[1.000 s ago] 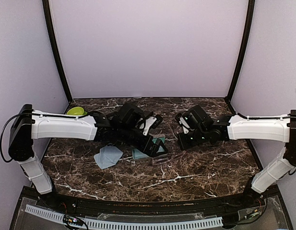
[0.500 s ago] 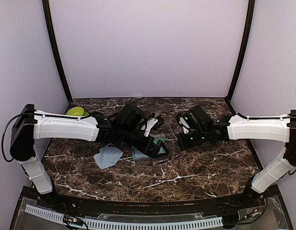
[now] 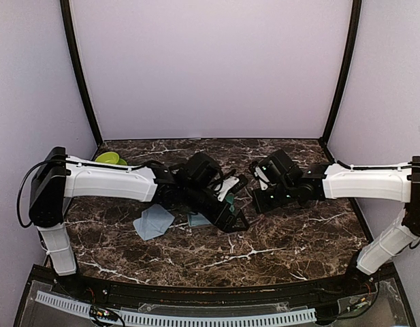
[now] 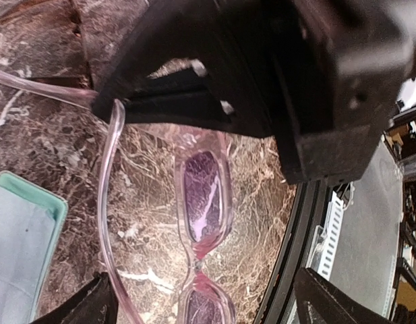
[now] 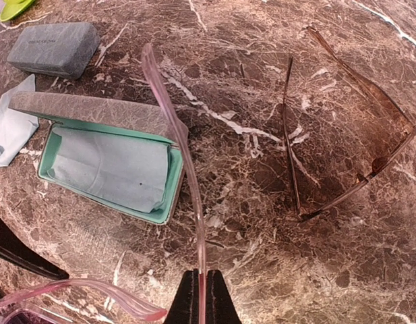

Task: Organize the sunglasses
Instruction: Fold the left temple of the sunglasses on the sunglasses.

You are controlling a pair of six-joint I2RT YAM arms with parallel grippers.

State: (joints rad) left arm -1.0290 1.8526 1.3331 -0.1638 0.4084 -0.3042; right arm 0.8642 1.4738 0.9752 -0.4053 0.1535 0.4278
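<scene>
The step in hand is about the pink sunglasses (image 4: 204, 196). They seem to be held up just over the table, between the two arms. The right gripper (image 5: 199, 282) is pressed together partway along one thin pink side arm. The left gripper (image 4: 208, 300) is spread wide, with one finger on each side of the pink front and its dark lenses. It does not look like it grips them yet.

I think the step is to take hold of the pink pair with both grippers, so it can be folded and put into the open case (image 5: 106, 169). That case lies just beside them, green inside, with a cloth in it. Next, the left fingers need to close softly on the frame, not on the lenses, because the frame is thin and bendy.

The brown sunglasses (image 5: 349, 128) lie on the table with their side arms open, well apart from the open case. A shut grey case (image 5: 52, 47) and a light blue cloth (image 5: 9, 128) lie on the far side of it.

The table (image 3: 298, 238) is dark brown stone with white lines. The walls (image 3: 210, 68) are plain and pale purple
</scene>
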